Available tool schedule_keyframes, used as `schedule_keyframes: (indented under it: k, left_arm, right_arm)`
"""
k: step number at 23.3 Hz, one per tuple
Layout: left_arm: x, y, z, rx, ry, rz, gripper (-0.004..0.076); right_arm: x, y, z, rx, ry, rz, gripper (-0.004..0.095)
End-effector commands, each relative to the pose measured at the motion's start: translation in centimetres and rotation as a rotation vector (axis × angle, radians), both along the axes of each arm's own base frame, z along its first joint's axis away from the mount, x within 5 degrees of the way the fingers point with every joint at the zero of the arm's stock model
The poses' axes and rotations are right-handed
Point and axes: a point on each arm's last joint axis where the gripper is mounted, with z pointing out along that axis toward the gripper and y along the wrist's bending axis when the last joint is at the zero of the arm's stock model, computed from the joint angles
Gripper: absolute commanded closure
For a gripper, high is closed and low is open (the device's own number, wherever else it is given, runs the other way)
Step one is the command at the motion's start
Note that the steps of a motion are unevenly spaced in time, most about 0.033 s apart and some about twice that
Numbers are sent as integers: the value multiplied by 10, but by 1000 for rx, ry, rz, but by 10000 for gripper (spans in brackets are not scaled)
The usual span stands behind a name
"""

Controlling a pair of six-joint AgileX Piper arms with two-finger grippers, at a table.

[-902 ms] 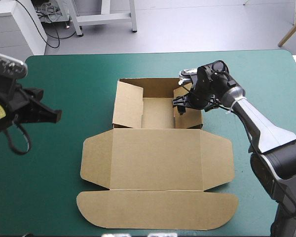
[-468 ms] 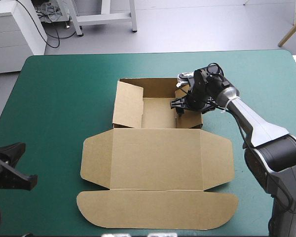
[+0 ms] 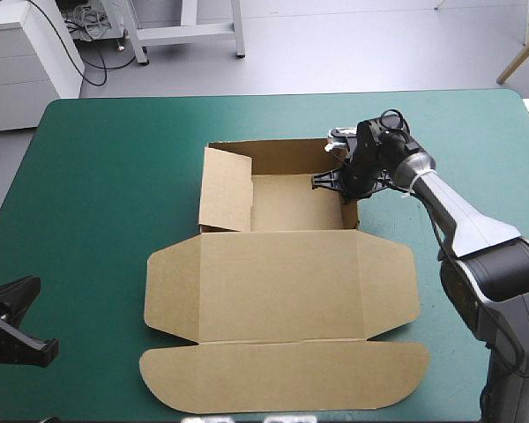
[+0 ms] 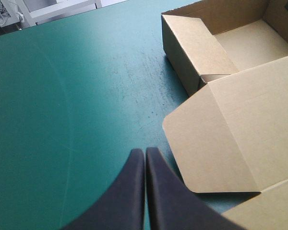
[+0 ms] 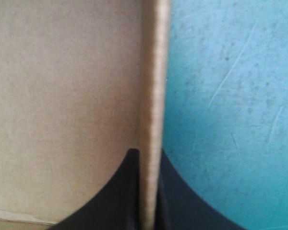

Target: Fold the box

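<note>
**Right wall in the pinch, lid lying flat**

You are working the tray end of the box, which is sitting mid-table on the teal-green cover with its lid spread flat toward the near edge. The right gripper is clamping the right wall: its black fingers are all but closed, one on each face, with the raw board edge running up between them. The left gripper is hanging over bare cover well apart from the box's left side, its fingers pressed together and holding nothing.

By the look of it you are partway through raising and setting the side walls. The back wall is standing, and so is the left wall, with its top flap folded inward over the tray floor.

The next move is probably calling for the whole box to be dragged across the table by its right wall, which will want a steady pull, not a twist.

The board is plain, matte, brown and stiff, with a pale fibrous cut edge. It is bending only at its scored lines. The lid's side ears and the long tuck flap have rounded corners.
</note>
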Motion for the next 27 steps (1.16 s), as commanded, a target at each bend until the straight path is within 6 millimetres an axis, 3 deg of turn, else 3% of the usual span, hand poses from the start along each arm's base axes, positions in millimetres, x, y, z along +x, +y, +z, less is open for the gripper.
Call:
schedule_keyframes:
  k: [1,7,9,10,14,18,22,27]
  left_arm:
    - [-1,1,1,7,37,11,734]
    - [-1,1,1,8,37,13,734]
    - [-1,1,1,8,37,13,734]
    - [-1,1,1,8,37,13,734]
    - [-1,1,1,8,37,13,734]
    - [-1,2,1,20,31,21,734]
    - [1,6,1,49,16,50,734]
    - [1,6,2,50,15,52,734]
  right_arm:
    - [3,-29,56,27,-173,-31,927]
    - [11,-119,94,-24,-226,-155,927]
    - [11,-156,103,-40,-242,-227,927]
    - [8,-192,107,-53,-255,-307,927]
    - [-3,-251,106,-86,-250,-419,927]
    - [-28,-324,107,-174,-252,-583,927]
    - [-46,-355,101,-299,-184,-667,927]
    - [-42,-363,83,-284,-139,-708,887]
